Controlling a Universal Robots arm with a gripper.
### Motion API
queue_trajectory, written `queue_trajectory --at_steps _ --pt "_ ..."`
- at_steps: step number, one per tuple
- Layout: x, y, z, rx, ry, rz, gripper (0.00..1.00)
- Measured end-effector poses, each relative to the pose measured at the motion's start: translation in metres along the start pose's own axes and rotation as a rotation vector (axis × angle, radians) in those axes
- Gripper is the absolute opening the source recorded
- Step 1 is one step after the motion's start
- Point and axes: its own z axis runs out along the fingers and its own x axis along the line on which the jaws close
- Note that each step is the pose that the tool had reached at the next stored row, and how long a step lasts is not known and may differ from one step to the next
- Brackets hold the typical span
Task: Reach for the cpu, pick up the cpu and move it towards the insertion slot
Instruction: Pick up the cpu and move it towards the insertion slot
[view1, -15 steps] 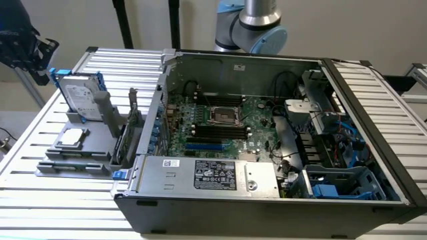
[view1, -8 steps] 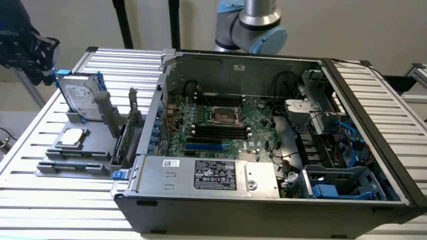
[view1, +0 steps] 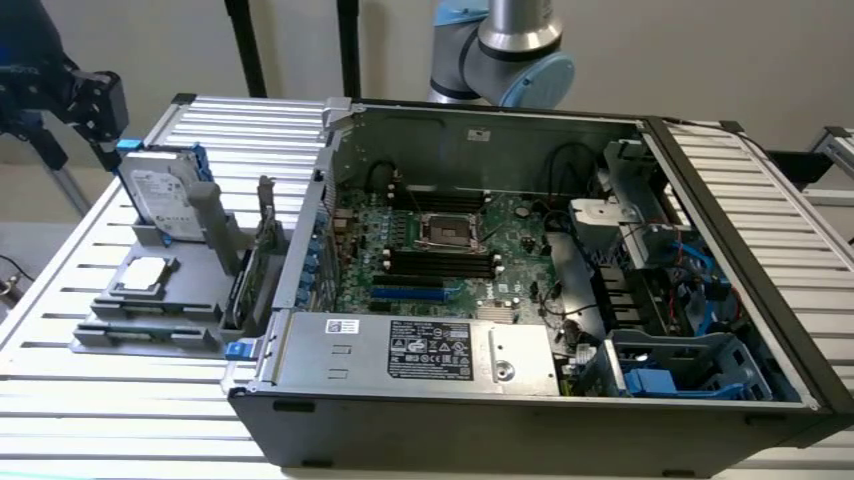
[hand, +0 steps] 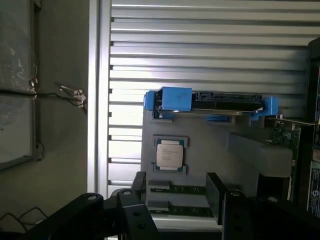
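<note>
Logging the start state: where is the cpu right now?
The cpu lies flat on the grey holder tray at the exterior view's left, outside the computer case, next to the upright hard drive.

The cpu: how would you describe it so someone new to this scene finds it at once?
Left of the open computer case in the exterior view, a grey parts holder sits on the slatted table. The cpu lies flat on it, in front of the upright hard drive. It is the small square silver-topped chip, unlike the larger blue-railed drive.
</note>
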Motion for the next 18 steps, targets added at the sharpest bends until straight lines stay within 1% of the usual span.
queue_trajectory --at_steps 4,18 --pt "0.000 -0.0009 0.0069 0.0000 0.0004 0.001 0.60" --pt "0.000 -0.0078 0.0322 -0.0001 0.0002 0.004 0.60"
